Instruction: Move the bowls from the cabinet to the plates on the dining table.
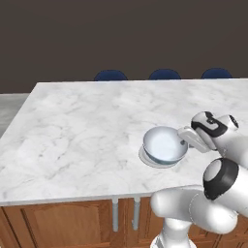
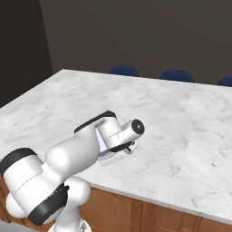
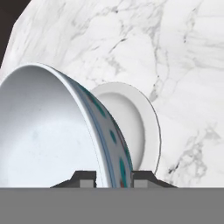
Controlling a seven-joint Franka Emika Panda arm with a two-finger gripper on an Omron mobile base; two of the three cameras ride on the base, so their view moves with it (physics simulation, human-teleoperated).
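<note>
The white arm rises from the near edge of the table, its thick lower links bulging out over the wooden front, dark bands at the joints. From the elbow it reaches forward and low over the near part of the marble top, the wrist bent so the hand points down and toward the left. The claw (image 3: 113,177) is clamped on the rim of the bowl (image 1: 164,144), one dark fingertip (image 3: 85,178) inside the wall and the other outside against the patterned face. The jaws stand narrow, pinching the thin rim between them. The hand hangs just to the right of the bowl, close above the table.
</note>
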